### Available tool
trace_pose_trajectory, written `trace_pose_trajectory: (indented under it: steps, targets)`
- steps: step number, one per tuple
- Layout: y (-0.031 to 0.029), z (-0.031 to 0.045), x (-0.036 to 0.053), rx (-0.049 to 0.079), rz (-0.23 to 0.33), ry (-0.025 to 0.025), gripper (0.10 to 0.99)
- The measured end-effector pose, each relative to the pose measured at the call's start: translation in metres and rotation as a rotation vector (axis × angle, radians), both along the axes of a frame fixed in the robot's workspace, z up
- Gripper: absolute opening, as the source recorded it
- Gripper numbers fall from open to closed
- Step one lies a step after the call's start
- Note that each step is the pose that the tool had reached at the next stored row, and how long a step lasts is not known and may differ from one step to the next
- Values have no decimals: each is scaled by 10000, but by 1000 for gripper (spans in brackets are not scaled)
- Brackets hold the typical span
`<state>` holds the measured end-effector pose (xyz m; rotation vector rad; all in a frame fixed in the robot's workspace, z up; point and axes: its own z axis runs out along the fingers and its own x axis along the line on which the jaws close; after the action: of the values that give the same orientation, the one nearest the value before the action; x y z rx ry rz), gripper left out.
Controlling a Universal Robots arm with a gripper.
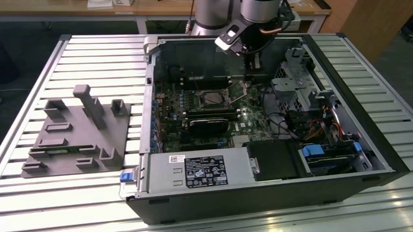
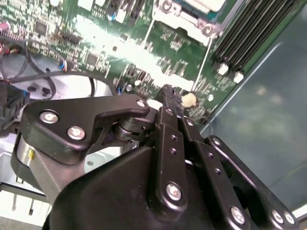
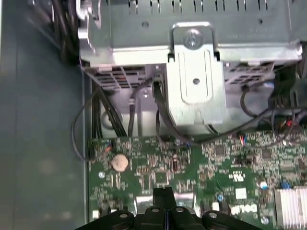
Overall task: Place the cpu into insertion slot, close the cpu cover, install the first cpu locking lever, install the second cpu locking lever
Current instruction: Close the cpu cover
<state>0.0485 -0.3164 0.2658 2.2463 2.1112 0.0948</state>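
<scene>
Inside the open computer case [image 1: 152, 101], my gripper [image 1: 253, 61] hangs above the green motherboard, behind and to the exterior view's right of the insertion slot [image 1: 212, 99]. In both wrist views its black fingers are pressed together with nothing between them: gripper [image 2: 169, 93], gripper [image 3: 164, 191]. The slot's silver rim [image 2: 178, 18] frames a pale face at the picture's edge; I cannot tell whether that is the cpu. In the exterior view the slot's centre looks dark. A thin metal lever [image 1: 246, 90] stands up beside the slot's left side.
A grey fixture plate [image 1: 77, 130] lies on the slatted table at the exterior view's left. In the case are a black card [image 1: 208, 122], a power supply [image 1: 197, 170], a metal drive cage [image 1: 293, 89] and loose cables [image 1: 308, 128]. A coin battery [image 3: 120, 162] sits near the fingertips.
</scene>
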Motion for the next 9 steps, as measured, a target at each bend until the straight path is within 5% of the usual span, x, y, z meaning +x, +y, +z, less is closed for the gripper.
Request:
trace_pose_trajectory:
  steps: [9]
  targets:
    - [12, -101, 140, -1, 0, 22, 106]
